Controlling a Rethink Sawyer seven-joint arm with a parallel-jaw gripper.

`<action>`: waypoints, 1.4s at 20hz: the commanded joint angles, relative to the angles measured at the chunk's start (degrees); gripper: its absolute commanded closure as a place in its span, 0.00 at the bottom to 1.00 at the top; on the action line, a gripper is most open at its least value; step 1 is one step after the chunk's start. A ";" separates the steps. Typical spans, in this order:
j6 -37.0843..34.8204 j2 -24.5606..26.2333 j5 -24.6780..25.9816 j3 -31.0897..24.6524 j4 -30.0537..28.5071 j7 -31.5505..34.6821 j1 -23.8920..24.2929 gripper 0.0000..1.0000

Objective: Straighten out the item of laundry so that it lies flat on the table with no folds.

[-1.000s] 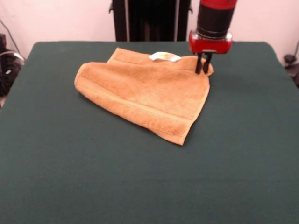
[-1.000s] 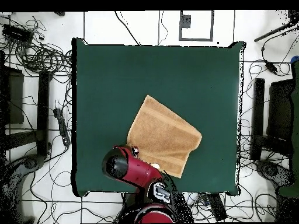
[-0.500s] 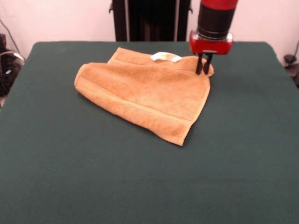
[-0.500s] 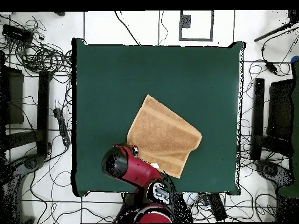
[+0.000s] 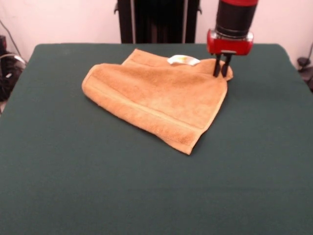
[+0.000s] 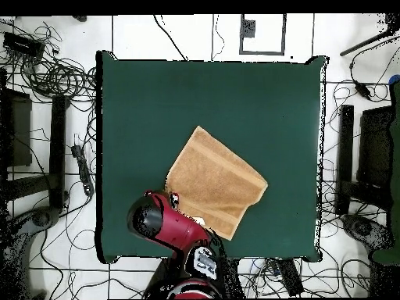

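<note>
The item of laundry (image 5: 156, 98) is an orange-tan towel lying folded over itself on the far half of the green table (image 5: 98, 186). A white tag (image 5: 183, 59) shows at its far edge. My gripper (image 5: 221, 74) stands at the towel's far right corner, shut on that corner, with its dark fingers (image 5: 216, 68) close together. From overhead, the towel (image 6: 215, 183) lies as a slanted shape near the table's (image 6: 234, 101) lower middle. The red arm (image 6: 160, 223) covers its lower left corner and hides the gripper there.
A black stand (image 5: 159, 19) rises behind the table's far edge. Cables (image 6: 55, 74) and dark equipment (image 6: 367, 156) lie on the floor all round the table. Wide green cloth stretches in front of the towel.
The gripper has shifted to the right in the front view, and the towel has slid along with it by a small distance.
</note>
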State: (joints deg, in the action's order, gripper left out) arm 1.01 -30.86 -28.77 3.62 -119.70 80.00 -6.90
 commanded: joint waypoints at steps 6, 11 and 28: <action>-12.30 -2.89 -9.30 1.32 5.62 20.08 -7.69 1.00; -7.10 -0.03 -10.39 -1.08 5.68 19.63 -6.93 1.00; 3.33 8.88 -9.67 -5.16 8.23 19.46 -4.48 1.00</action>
State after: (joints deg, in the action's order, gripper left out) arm -0.62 -28.43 -35.30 5.49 -115.94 80.14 -11.59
